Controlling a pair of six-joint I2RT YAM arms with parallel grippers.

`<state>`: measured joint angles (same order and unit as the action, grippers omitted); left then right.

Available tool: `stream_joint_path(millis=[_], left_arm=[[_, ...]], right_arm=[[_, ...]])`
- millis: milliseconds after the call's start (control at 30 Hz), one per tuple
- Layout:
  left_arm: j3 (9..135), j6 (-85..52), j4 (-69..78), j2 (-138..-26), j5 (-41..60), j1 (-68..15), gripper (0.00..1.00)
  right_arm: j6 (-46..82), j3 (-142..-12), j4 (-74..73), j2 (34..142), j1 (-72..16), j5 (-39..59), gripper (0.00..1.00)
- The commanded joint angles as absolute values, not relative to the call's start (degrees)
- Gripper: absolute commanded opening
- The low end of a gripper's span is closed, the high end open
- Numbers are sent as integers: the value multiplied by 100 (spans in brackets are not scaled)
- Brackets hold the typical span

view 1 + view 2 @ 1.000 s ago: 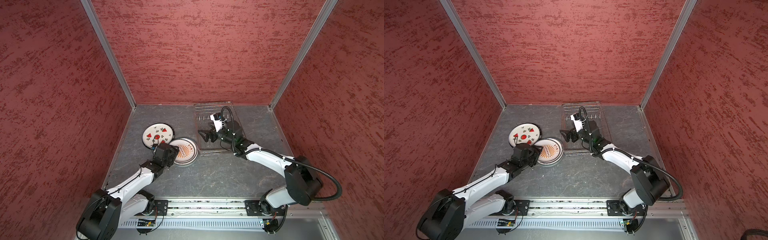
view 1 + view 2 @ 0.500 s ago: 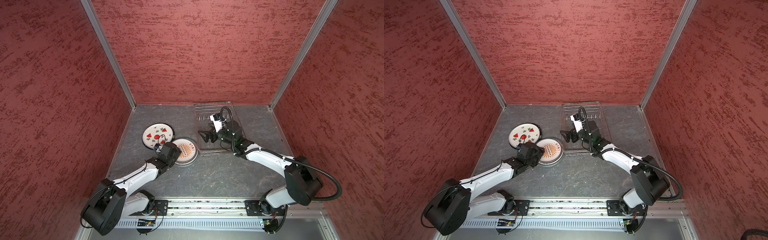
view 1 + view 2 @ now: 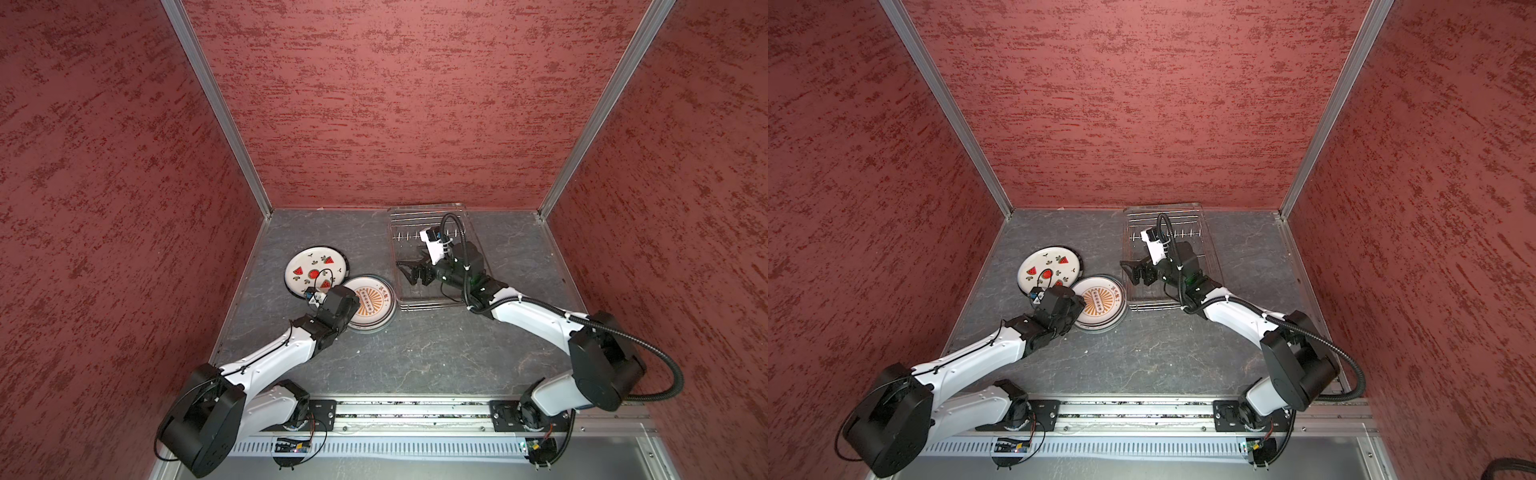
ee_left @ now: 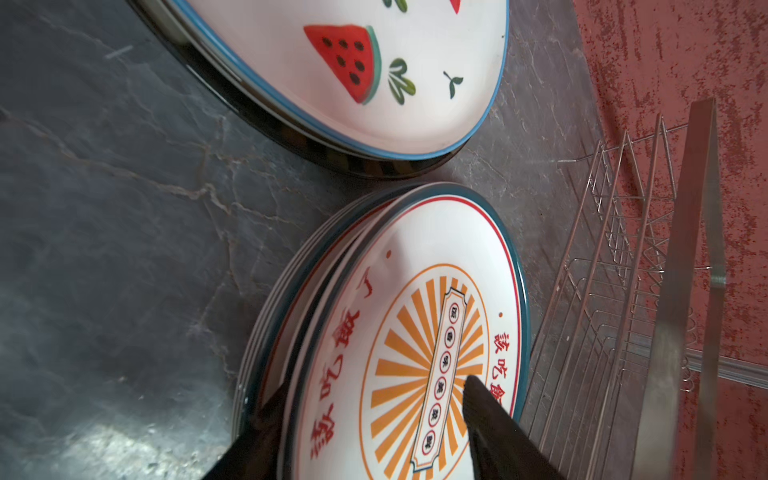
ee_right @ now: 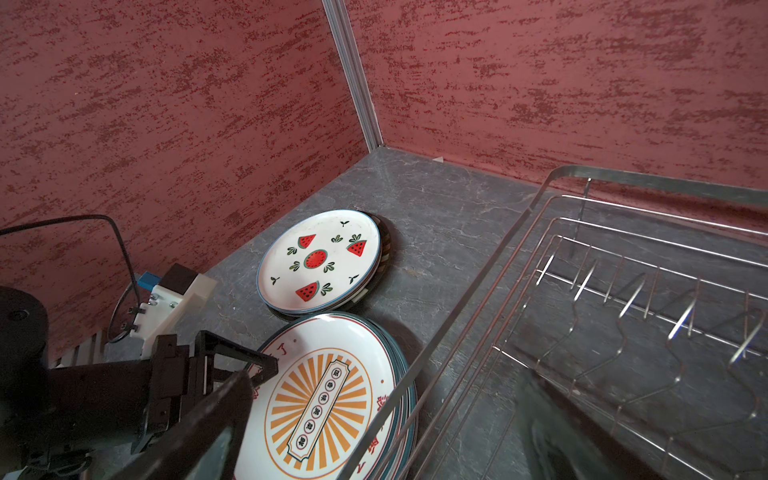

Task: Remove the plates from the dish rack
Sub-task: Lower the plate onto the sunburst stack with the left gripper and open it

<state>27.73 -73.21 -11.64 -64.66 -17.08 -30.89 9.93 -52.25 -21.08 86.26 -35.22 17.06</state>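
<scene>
The left gripper (image 4: 376, 386) stands about half open. Its two black fingers (image 4: 494, 419) straddle the rim of the top plate of a stack just left of the dish rack (image 3: 432, 212). One finger lies outside the rim and the other over the printed face. Whether either tip presses on the plate cannot be told. The right gripper (image 3: 407, 273) hangs over the rack's left side, jaws spread wide with nothing between them.

The plates lie flat, off the rack, in two stacks on the table (image 3: 415, 357). The sunburst stack (image 3: 376, 301) sits just beside the rack's left side. Its top plate is glossy, white and round, with orange rays, red characters and a dark teal rim. The watermelon stack (image 3: 311, 266) sits further left of the rack, just beside the first, and shows red slices and a thin blue edge. The rack is rectangular silver wire with low sides and a row of short upright prongs. The table is dark grey, veined like stone.
</scene>
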Motion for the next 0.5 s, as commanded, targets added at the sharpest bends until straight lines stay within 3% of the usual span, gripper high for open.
stream_joint_path(millis=[0,467], left_arm=[[2838,-7231,-1360,-6280,-2087,-3148,62],[2789,-7038,-1290,-6233,-2013,-3087,62]], right_arm=[[861,-5420,-2142,8638,-3568,1591,99],[882,-5441,-2109,8656,-3568,1582,99]])
